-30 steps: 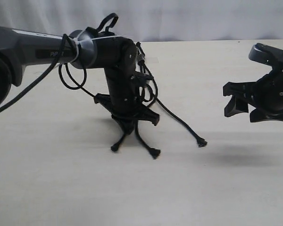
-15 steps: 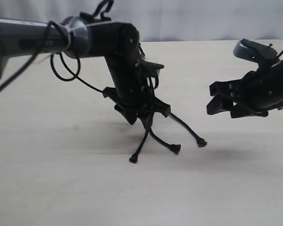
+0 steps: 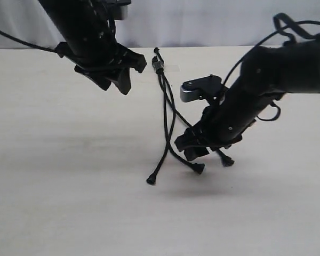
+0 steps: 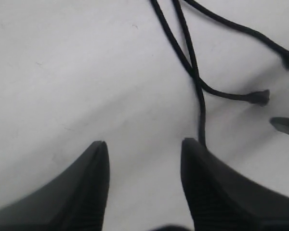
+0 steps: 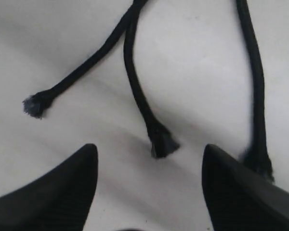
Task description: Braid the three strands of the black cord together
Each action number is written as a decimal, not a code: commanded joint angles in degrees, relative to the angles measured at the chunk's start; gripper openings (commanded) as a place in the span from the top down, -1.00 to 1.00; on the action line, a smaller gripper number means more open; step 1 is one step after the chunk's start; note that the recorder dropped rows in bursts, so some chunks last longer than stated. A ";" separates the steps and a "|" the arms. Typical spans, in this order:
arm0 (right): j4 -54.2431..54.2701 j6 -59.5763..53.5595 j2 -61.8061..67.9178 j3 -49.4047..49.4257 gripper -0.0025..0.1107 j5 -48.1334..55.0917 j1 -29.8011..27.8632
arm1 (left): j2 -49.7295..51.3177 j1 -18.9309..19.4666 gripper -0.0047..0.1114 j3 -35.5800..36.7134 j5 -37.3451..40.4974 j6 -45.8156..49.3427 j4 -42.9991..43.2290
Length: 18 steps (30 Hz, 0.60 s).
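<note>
Right claw [image 3: 194,150] [image 5: 149,155]: fingers apart, clamped on nothing; low over the surface [image 3: 69,208] near its middle, with the frayed tip of the middle strand [image 3: 199,168] [image 5: 161,142] lying in the gap between them.
Right claw, change: half a second ago it hung in the air toward the right edge; it has now swung in and dropped to hover over the strand ends.
Right arm: slants steeply down from the right edge, wrist bent, claw pointing at the surface.
Left claw [image 3: 116,80] [image 4: 144,153]: fingers apart, nothing between them.
Left claw, change: it stood low over the strands before; it is now lifted and drawn back toward the far left corner.
Left arm: reaches in from the far left corner, claw held clear above the surface.
Black cord [image 3: 169,106]: bound head [image 3: 159,65] near the far edge, centre; the three strands [image 3: 162,160] fan toward the near edge, lying as they did half a second ago.
</note>
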 commanded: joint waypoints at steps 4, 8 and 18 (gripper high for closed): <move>-9.73 4.93 10.62 -9.46 -0.10 4.03 3.66 | -11.01 -3.26 0.16 20.00 -16.80 -3.54 -0.43; -10.73 4.80 14.96 -9.57 0.07 4.34 3.66 | -12.17 -3.26 0.16 27.66 -19.71 -4.41 -0.56; -19.77 8.04 7.62 -9.57 0.88 6.28 0.40 | -12.17 -3.26 0.16 29.85 -23.24 -4.67 -1.73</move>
